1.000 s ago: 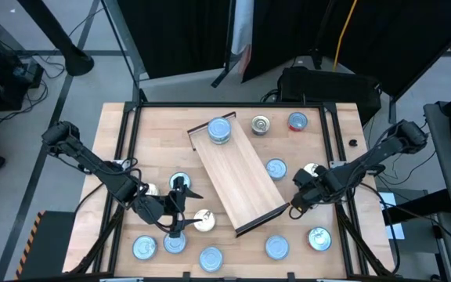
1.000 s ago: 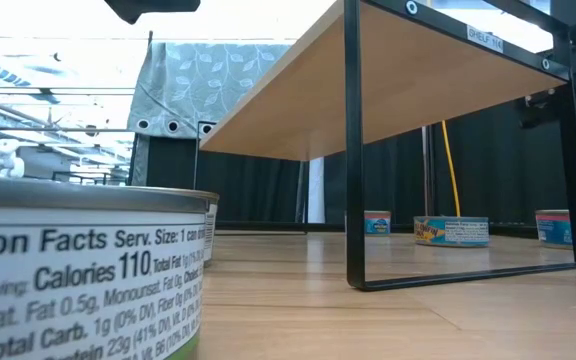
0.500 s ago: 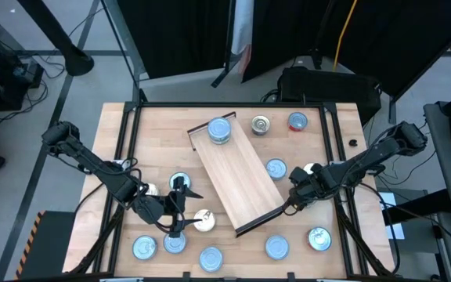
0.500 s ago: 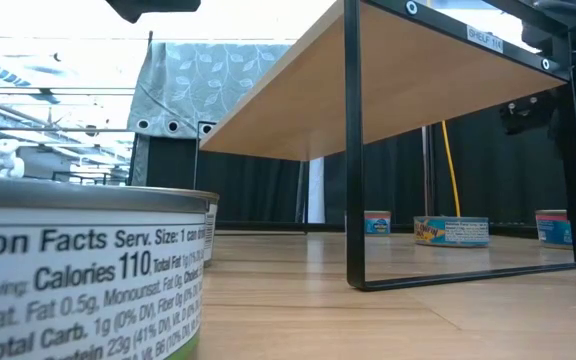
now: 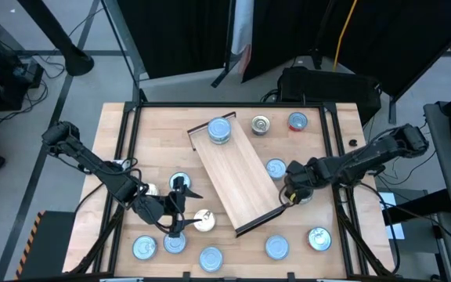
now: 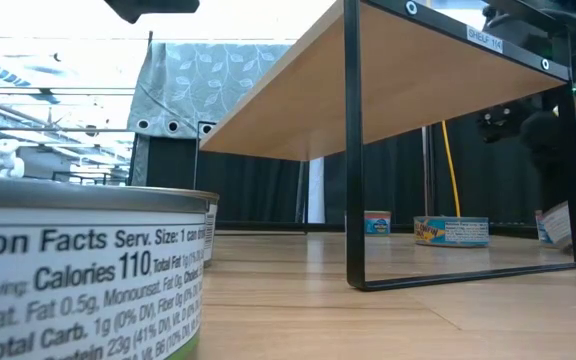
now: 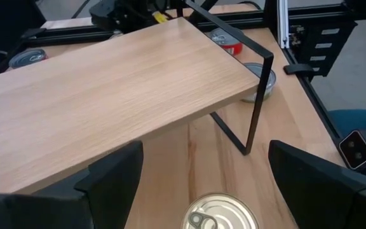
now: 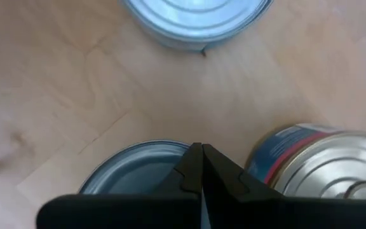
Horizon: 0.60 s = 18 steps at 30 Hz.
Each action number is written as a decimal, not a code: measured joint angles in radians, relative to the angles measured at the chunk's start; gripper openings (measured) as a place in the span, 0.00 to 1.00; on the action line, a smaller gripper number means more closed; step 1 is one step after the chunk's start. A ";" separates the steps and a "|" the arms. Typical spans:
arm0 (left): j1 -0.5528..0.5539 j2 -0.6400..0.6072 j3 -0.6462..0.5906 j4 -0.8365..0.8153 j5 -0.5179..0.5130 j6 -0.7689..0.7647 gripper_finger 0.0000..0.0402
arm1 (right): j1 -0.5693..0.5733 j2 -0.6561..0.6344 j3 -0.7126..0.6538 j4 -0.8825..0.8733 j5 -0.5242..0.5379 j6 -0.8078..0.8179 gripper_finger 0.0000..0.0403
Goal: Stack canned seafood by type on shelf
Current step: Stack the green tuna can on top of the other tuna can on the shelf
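Since a second ago the right arm has swung inward from the table's right edge, so the right gripper [image 5: 290,195] now sits at the near right corner of the shelf [image 5: 237,176], fingers pressed together with nothing between them; in the low view a tin [image 6: 568,222] beside the shelf's right leg now stands tilted where it stood flat before. The shelf lies diagonally across the middle of the table [image 5: 155,133], with one blue-topped tin [image 5: 220,130] on its far end. The left arm reaches in from the table's left edge, elbow bent, unmoved; the left gripper [image 5: 180,207] is spread wide and holds nothing, a cream pull-tab tin [image 7: 221,213] lying between its fingers. The other tins lie scattered around the shelf, several along the table's near edge.
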 joint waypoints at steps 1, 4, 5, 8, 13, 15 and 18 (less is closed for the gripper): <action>0.000 0.000 0.000 -0.005 0.000 0.000 0.84 | -0.008 0.000 0.000 0.002 0.000 -0.008 0.00; 0.000 0.000 0.000 -0.016 0.000 0.000 0.84 | -0.035 0.000 0.000 0.007 -0.014 -0.039 0.00; 0.000 0.000 0.000 -0.016 0.000 0.000 0.84 | -0.044 0.000 -0.001 0.009 -0.019 -0.052 0.00; 0.000 0.000 0.000 -0.016 0.000 -0.004 0.84 | -0.072 0.000 -0.030 0.041 -0.048 -0.102 0.00; 0.000 0.000 0.000 -0.019 0.001 -0.005 0.84 | -0.127 -0.001 -0.092 0.117 -0.118 -0.153 0.00; 0.000 0.000 0.000 -0.019 0.001 -0.005 0.84 | -0.144 0.003 -0.108 0.126 -0.131 -0.172 0.00; 0.000 0.000 0.000 -0.020 0.002 -0.005 0.84 | -0.169 0.003 -0.112 0.136 -0.133 -0.203 0.00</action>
